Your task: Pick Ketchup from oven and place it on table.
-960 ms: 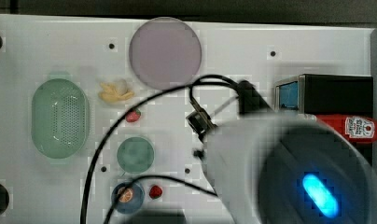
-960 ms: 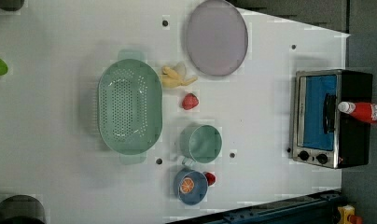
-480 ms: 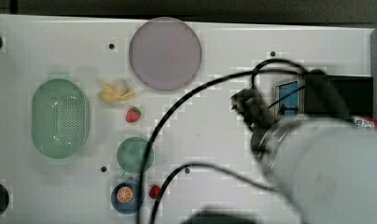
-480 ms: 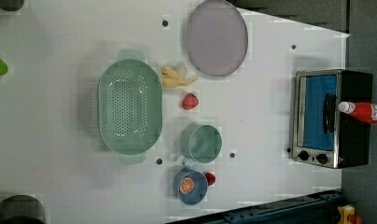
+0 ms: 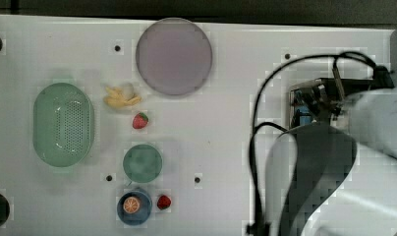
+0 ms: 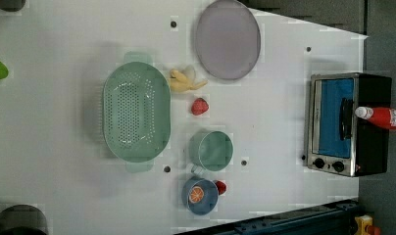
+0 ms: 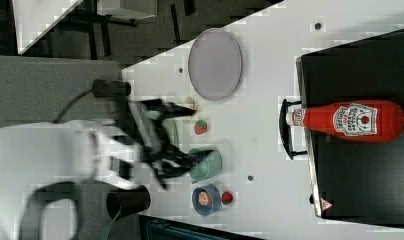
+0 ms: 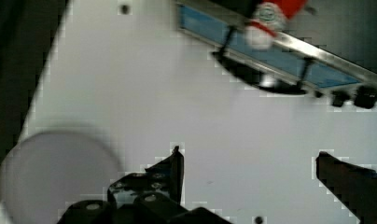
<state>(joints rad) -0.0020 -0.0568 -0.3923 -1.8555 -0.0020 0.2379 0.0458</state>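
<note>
Lying red white-capped Ketchup (image 7: 352, 120)

White Franka arm with black gripper and trailing black cable

The arm (image 5: 363, 147) has smooth, rounded white shells with a broad dark grey band at one joint. A thin black cable (image 5: 255, 147) loops from the wrist area down along the body. The hand is a black, boxy assembly with metal brackets and small screws. The gripper (image 8: 249, 175) has two black, wedge-shaped fingers (image 8: 170, 170) tapering to narrow tips, mounted on a black base with round bolt heads.
</note>
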